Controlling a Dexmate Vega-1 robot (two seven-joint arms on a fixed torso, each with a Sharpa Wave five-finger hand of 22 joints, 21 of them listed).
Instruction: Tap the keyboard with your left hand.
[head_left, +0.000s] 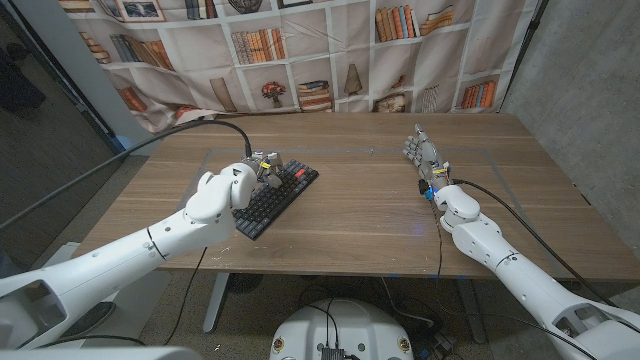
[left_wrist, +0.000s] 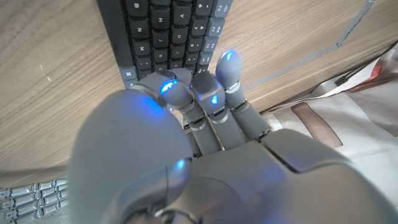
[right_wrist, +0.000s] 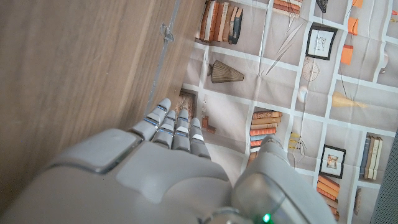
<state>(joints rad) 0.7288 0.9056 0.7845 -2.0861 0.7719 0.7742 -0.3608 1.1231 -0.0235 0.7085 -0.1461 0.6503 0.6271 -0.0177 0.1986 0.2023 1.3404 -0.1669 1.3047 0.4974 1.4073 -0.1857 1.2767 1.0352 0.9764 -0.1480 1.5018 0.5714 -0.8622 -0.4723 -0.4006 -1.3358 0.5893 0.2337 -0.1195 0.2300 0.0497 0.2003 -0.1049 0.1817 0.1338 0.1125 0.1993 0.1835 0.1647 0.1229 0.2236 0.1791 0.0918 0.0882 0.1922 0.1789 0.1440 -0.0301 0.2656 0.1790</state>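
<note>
A black keyboard (head_left: 277, 196) lies on the wooden bench (head_left: 360, 215), left of centre. Its long axis runs diagonally, from the near-left corner up toward the far right, where a red key sits near the far end. The left robot hand (head_left: 258, 172) is over the keyboard's far-left part, fingers curled downward onto the key field; it grasps nothing, and the head view does not resolve whether the fingertips actually press the keys. The right robot hand (head_left: 422, 152) stands well apart on the right side of the bench, fingers extended and together, pointing away from the robot, holding nothing. A black cable (head_left: 190, 128) arcs over the left forearm.

The left wrist view adds detail: the left robot hand (left_wrist: 205, 124) has its fingertips (left_wrist: 228, 64) lit blue and bent over the end rows of the keyboard (left_wrist: 168, 34), with individual key legends visible. The right wrist view shows the right robot hand (right_wrist: 168, 155) with straight fingers along the bench (right_wrist: 74, 68) edge, and beyond it a printed bookshelf backdrop (right_wrist: 298, 74). No containers appear on the bench.
</note>
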